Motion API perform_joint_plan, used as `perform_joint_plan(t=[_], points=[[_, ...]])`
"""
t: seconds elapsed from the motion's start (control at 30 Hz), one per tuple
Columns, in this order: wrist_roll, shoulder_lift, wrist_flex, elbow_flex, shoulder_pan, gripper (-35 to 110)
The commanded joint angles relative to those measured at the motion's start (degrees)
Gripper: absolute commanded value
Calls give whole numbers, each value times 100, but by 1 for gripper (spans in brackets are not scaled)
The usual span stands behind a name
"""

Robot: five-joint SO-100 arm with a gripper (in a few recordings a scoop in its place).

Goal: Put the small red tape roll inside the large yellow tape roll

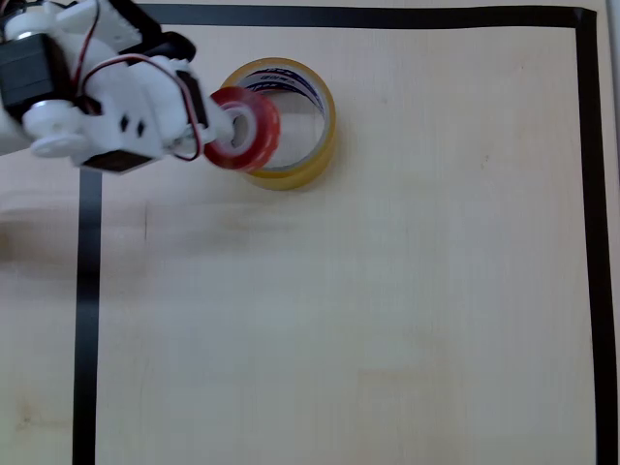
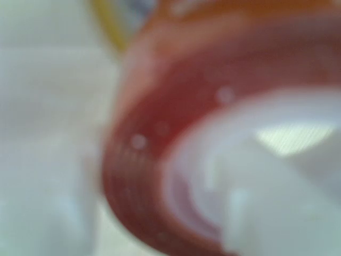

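The red tape roll (image 1: 244, 128) sits in the gripper (image 1: 229, 127), whose fingers close on its rim, one finger reaching through the white core. The roll is tilted and held over the left wall of the yellow tape roll (image 1: 308, 155), which stands on the wooden table (image 1: 368, 310) just beyond the fingertips. In the wrist view the red tape roll (image 2: 154, 133) looms very close and blurred, with a yellow edge (image 2: 109, 24) behind it.

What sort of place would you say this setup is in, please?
Probably a robot practice bench: a pale wooden tabletop with a work area framed in black tape, where the gripper carries a small red tape roll over a large yellow tape roll.
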Motion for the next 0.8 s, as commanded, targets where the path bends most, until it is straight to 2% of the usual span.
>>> perform_joint_plan(t=[0.0,0.63,0.77], points=[[70,62,-316,-554,-18,0],[70,-1371,-1011,-589,-431,0],[62,-1512,-1011,-615,-439,10]])
